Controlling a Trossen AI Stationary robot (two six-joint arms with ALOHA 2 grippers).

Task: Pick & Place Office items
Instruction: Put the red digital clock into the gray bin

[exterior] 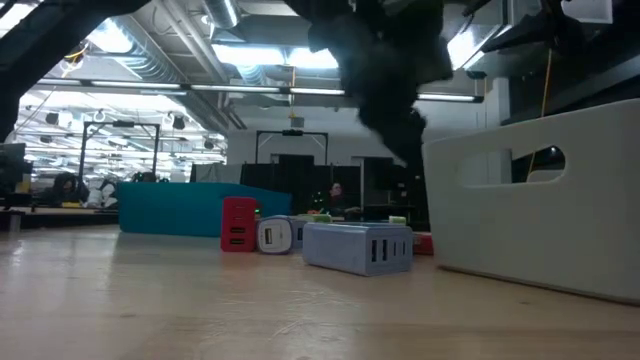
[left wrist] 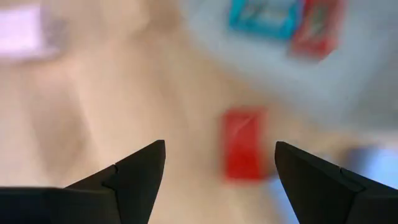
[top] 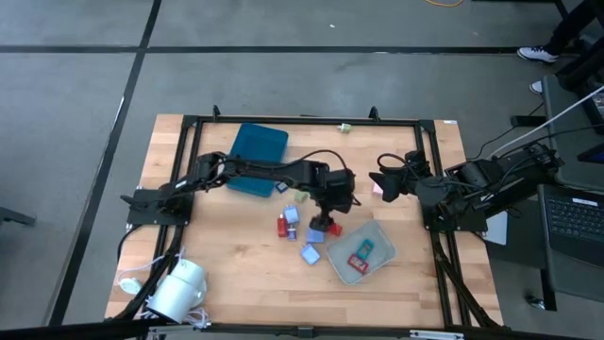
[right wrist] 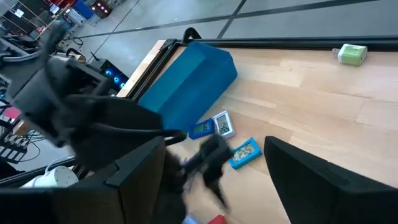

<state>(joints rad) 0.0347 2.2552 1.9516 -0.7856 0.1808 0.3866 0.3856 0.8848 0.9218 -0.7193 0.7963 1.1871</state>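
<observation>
A small red block (left wrist: pixel 244 151) lies flat on the table (top: pixel 226 274), directly below the left tool (top: pixel 326 223), whose two dark fingers (left wrist: pixel 135 171) stand spread apart with nothing between them. In the high view that tool hangs over the middle of the table, just beside the near corner of the pale grey tray (top: pixel 379 235), where a teal item (top: pixel 365 248) and a red item (top: pixel 356 262) lie side by side. More office items are scattered to the left of the tray: an upright red block (top: pixel 281 227), a pale blue block (top: pixel 292 216) touching or nearly touching it, and two light blue blocks (top: pixel 312 245) nearer the front edge. The blur in the left wrist view leaves it unclear whether the red block beneath the fingers is touched at all; it seems to lie free. The dark teal tray (top: pixel 258 159) sits toward the back left. The right tool (top: pixel 387 177) waits near the right side of the table, its fingers open and empty. A green item (top: pixel 346 127) rests at the back edge.
</observation>
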